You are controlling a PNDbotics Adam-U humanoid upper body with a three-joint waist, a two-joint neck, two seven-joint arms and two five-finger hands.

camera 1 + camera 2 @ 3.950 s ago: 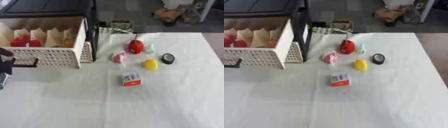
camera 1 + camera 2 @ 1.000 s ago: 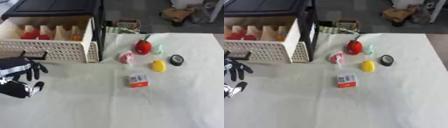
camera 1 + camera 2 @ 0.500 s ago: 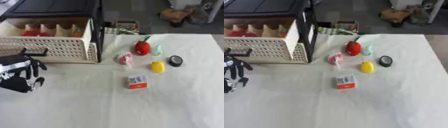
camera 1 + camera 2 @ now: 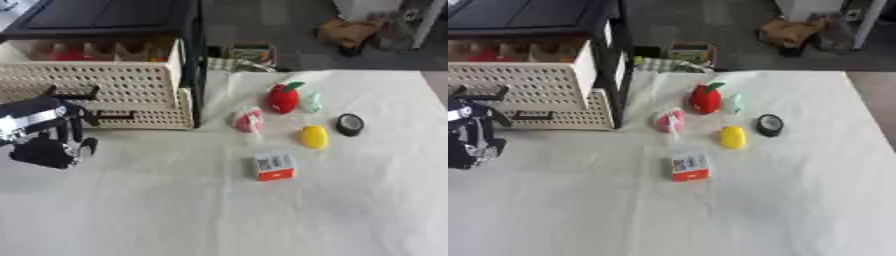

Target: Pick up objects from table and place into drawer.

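Since a second ago my left robot hand (image 4: 48, 137) has come down in front of the drawer (image 4: 96, 85), and now sits just below its front handles. Its fingers are curled downward and hold nothing. The drawer stands pulled out of the black cabinet (image 4: 114, 20), with red and orange items inside. On the table (image 4: 350, 210), well apart from the hand, lie a red apple toy (image 4: 283, 98), a pale green item (image 4: 312, 101), a pink item (image 4: 248, 120), a yellow item (image 4: 313, 136), a black disc (image 4: 350, 124) and a small box (image 4: 274, 166). I see no right hand.
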